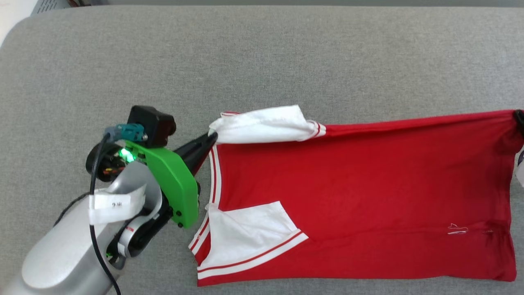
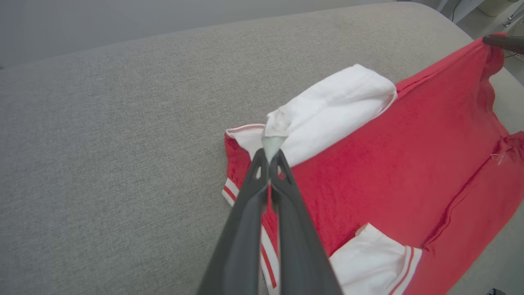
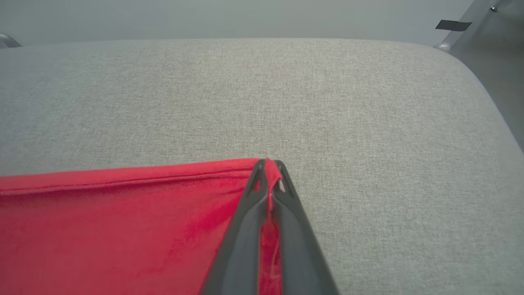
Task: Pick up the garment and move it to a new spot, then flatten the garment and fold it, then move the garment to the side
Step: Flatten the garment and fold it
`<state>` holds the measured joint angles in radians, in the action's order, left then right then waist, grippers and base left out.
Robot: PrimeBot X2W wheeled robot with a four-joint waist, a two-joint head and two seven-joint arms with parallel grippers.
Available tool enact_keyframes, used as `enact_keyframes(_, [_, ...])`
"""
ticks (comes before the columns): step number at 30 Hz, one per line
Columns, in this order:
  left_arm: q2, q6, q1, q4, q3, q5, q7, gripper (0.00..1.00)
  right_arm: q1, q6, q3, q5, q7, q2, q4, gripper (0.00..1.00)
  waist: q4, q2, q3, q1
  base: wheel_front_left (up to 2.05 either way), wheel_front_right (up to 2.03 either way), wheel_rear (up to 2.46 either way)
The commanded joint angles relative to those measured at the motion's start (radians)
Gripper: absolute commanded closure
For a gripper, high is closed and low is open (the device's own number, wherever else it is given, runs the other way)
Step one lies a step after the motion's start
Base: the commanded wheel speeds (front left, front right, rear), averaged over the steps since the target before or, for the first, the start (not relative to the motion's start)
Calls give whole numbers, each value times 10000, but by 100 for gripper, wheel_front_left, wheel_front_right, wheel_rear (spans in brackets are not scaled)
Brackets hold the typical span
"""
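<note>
Right, on my head feed the garment (image 1: 348, 172) lies spread sideways on the grey fabric-covered worktop (image 1: 262, 61), its neck end toward my left and its hem toward my right. It fills the right-hand half of that feed and runs on to the edge of the picture.

My left hand (image 1: 212, 138) is pressed together on cloth at the garment's far left corner. On the left wrist feed the two dark fingers (image 2: 286, 192) meet at their tips and pinch a small peak of white fabric where the far sleeve (image 2: 331, 110) begins. That sleeve is doubled over onto the red body. The near sleeve (image 1: 249, 233), white with red-striped trim, lies flat on the red body too. The left arm's green housing (image 1: 176, 184) sits just beside the striped neck edge.

My right hand (image 3: 270, 164) is likewise closed, nipping the far corner of the red hem between its fingertips. On the head feed it is a dark shape at the right border.

Between the two hands the garment's far edge runs in a straight, taut line. There is bare grey worktop beyond it. A small white mark (image 1: 456, 230) shows on the red near the hem.
</note>
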<state>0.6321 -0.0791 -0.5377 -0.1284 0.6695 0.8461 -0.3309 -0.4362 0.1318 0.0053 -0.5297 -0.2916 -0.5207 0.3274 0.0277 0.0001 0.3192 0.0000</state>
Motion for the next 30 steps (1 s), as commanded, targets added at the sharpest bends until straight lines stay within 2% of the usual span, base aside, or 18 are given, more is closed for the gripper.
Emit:
enact_keyframes(1, [63,-97,327,-112,35,35,94,100,367,-11,-107,-156,152,-57,-171,100,38,-1,-414,0,0,0,0])
enact_keyframes(9, [243,-514,1656,-596,262,96,416,100,2285,-11,-551,-888,363,-26,-1281,100,130,-1,-904,0,0,0,0])
enact_keyframes(16, [327,-802,2798,-577,624,86,670,100,3788,-11,-918,-1501,-102,107,-2124,100,219,-1,-1098,0,0,0,0])
enact_keyframes(21, [467,-870,3235,-498,962,-105,628,100,4635,-11,-938,-1715,-664,-18,-2560,100,282,-1,-1246,0,0,0,0])
enact_keyframes(30, [171,-808,3587,-27,1423,-95,593,100,5506,-11,-1006,-1555,-1120,-44,-2912,100,309,-1,-1450,0,0,0,0])
